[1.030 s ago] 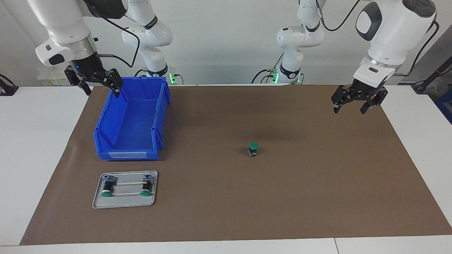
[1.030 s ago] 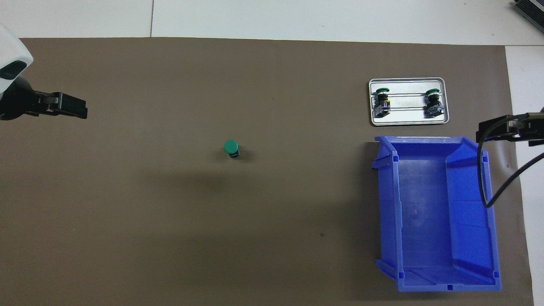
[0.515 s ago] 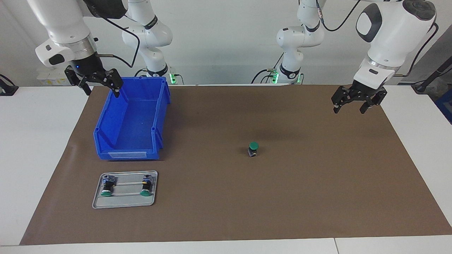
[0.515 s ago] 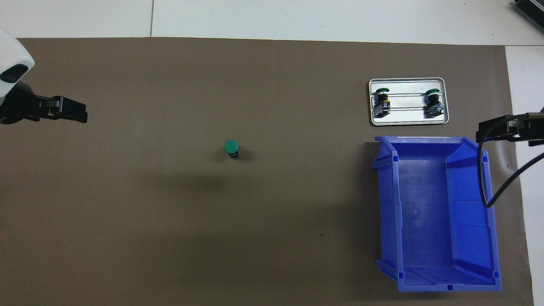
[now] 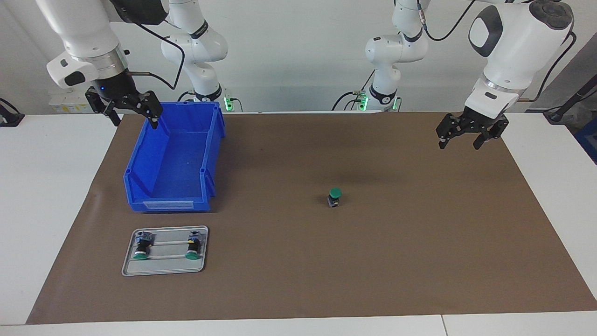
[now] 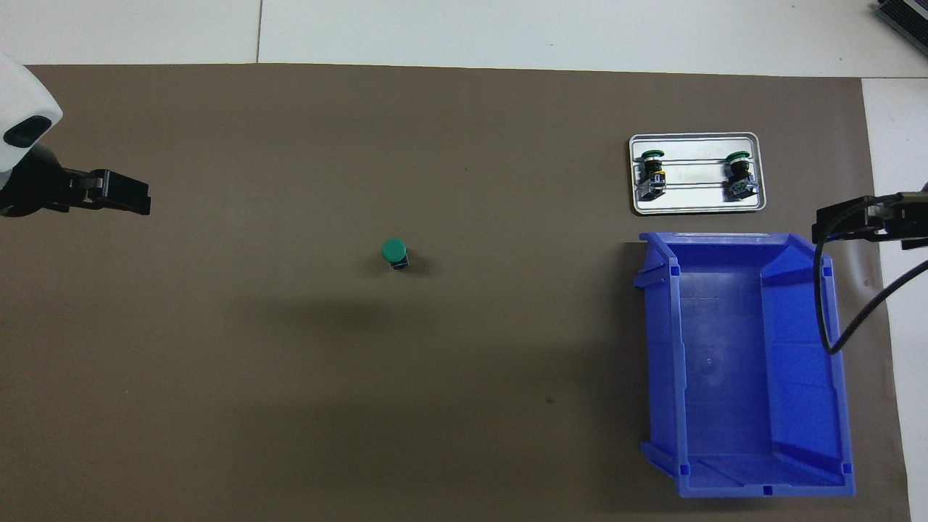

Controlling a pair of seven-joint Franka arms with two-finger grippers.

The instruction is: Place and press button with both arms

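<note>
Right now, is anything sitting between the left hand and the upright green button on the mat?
Nothing visible. The left hand hangs open over bare brown mat, and only bare mat lies between it and the button. The blue bin stands toward the right arm's end.

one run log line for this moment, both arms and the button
left gripper: open, raised over mat | right gripper: open, raised by blue bin | button: upright on mat, untouched

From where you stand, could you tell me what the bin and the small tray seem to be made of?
The blue bin looks like moulded plastic: uniform colour, ribbed walls, soft sheen. The tray seems to be metal, perhaps aluminium: pale grey, light-catching, rolled rim.
</note>
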